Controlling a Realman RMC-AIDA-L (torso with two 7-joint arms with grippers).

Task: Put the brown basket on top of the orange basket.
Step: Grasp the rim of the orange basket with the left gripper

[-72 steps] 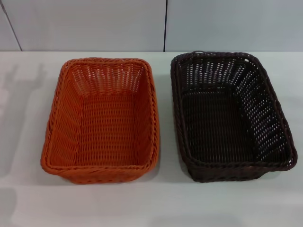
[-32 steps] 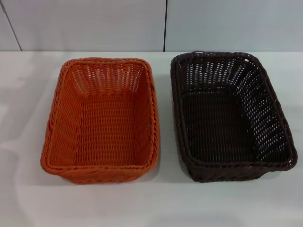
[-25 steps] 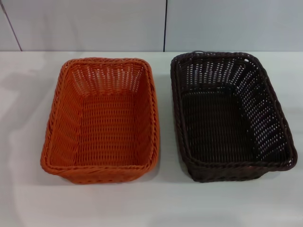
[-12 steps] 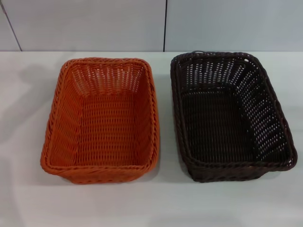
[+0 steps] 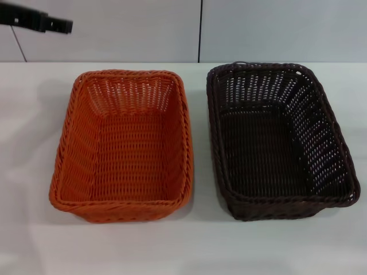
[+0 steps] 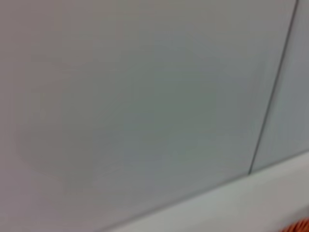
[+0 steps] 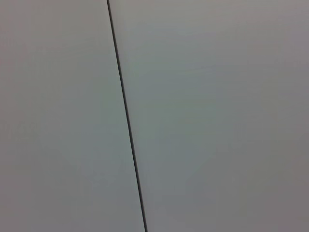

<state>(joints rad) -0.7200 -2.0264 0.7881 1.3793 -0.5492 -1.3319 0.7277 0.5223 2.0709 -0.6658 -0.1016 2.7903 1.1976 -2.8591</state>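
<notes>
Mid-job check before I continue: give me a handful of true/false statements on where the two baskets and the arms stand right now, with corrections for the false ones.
1. The brown basket already sits on top of the orange basket. False: both stand side by side on the white table, apart.
2. The orange basket is on the robot's left, the brown one on its right. True.
3. Both baskets are empty. True.
4. The left gripper is clamped on the brown basket's rim. False: it shows only at the head view's upper left corner, above and behind the orange basket, touching nothing; whether its jaws are open cannot be told.
5. The right gripper is reaching into the orange basket. False: it appears in no view.
</notes>
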